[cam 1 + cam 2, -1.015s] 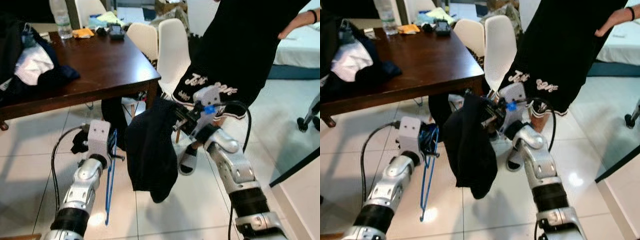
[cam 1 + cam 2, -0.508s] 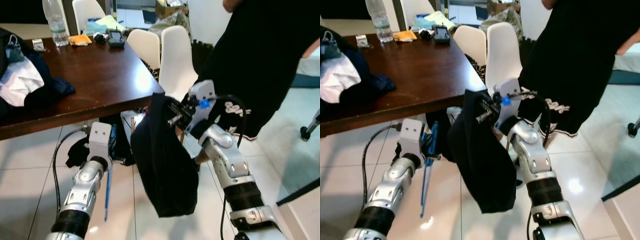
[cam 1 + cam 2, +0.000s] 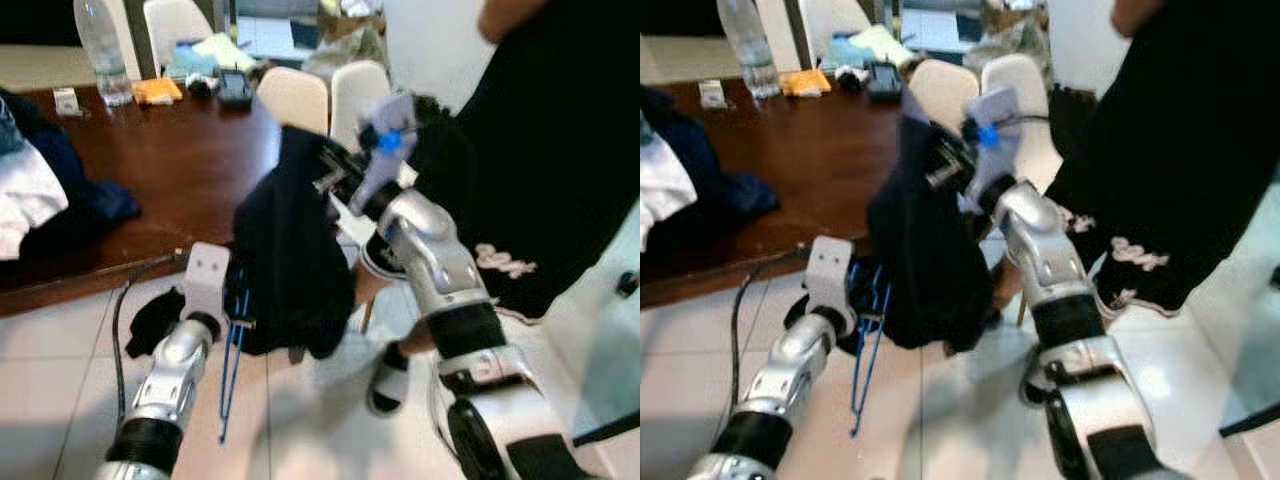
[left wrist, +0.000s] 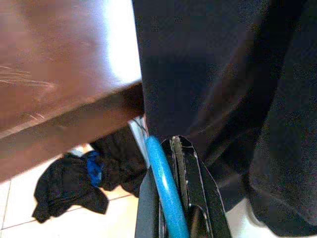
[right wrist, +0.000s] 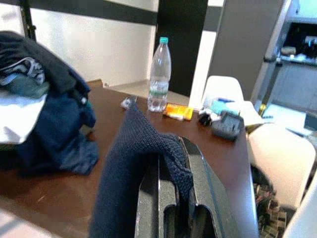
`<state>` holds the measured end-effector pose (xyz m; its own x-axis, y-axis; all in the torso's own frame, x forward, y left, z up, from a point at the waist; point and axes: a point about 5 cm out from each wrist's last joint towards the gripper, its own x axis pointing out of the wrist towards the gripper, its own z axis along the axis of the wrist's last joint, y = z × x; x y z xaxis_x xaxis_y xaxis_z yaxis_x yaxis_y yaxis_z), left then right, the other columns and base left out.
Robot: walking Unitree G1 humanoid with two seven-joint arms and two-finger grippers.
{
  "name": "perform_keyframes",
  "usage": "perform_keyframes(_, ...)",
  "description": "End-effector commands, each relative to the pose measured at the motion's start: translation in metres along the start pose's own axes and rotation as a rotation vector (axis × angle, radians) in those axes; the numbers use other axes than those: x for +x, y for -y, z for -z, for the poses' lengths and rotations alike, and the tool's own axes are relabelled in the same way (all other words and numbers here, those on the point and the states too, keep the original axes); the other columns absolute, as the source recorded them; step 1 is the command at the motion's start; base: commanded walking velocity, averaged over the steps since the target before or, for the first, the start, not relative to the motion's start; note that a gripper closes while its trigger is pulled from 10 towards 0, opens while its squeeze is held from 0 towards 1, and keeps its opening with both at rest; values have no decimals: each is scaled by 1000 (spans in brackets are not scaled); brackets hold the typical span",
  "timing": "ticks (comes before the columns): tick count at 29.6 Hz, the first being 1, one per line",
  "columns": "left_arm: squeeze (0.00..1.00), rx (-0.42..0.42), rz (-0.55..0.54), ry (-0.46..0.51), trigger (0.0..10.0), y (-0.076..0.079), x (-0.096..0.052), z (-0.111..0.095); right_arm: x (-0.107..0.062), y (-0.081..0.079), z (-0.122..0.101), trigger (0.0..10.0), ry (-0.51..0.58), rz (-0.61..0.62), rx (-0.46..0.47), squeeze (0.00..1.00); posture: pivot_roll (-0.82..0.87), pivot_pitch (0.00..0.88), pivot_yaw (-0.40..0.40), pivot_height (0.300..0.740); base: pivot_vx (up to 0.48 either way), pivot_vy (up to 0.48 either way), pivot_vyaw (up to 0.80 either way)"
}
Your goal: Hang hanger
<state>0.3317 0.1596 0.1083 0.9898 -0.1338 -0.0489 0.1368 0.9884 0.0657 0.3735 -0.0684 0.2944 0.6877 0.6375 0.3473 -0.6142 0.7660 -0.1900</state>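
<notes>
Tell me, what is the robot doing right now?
Right gripper shut on dark garment, held up beside the table. Left gripper shut on blue hanger, at about table height. Person in black stands close on the right.

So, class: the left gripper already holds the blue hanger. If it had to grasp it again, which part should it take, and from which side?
Judging by its pose, grip the blue hanger at its top, where the left gripper has it now, coming from the side. It hangs straight down, so a top grip should keep it steady, clear of the dark garment.

Bright indoor light, motion blur across both eye views, glare on table (image 3: 150, 160) and floor (image 3: 970, 400), wrist views sharper
</notes>
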Motion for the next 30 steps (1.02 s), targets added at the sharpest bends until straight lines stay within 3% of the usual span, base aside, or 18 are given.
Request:
perform_keyframes(1,0,-6,9,-27,10000,3,-2,7,-3,7,-2,10000,18,30,-8,0,113,117,-86,740,480,0,0)
perform_keyframes(2,0,-1,14,-66,10000,4,-6,16,20,10,-37,10000,100,13,-53,0,120,115,-93,740,480,0,0)
perform_keyframes(3,0,-1,14,-66,10000,4,-6,16,20,10,-37,10000,100,13,-53,0,120,115,-93,740,480,0,0)
perform_keyframes(5,0,9,15,-126,10000,3,-11,31,38,9,-71,10000,183,-5,-75,0,122,115,-93,740,480,0,0)
perform_keyframes(6,0,9,15,-126,10000,3,-11,31,38,9,-71,10000,183,-5,-75,0,122,115,-93,740,480,0,0)
perform_keyframes(10,0,15,-2,-262,10000,-4,-25,63,54,6,-114,10000,294,-12,-75,0,129,114,-97,740,480,0,0)
perform_keyframes(12,0,17,-4,-283,10000,-5,-27,68,56,6,-120,10000,307,-11,-74,0,129,114,-97,740,480,0,0)
perform_keyframes(16,0,-22,-12,-364,10000,-5,-43,91,68,4,-151,10000,376,16,-63,0,137,110,-105,740,146,0,0)
perform_keyframes(25,0,-52,-24,-395,10000,-5,-54,106,77,-6,-175,10000,424,19,-76,0,147,105,-111,740,0,0,0)
perform_keyframes(30,0,-101,-22,-392,10000,-5,-63,115,82,-3,-194,10000,423,152,-139,0,164,102,-122,740,0,0,0)
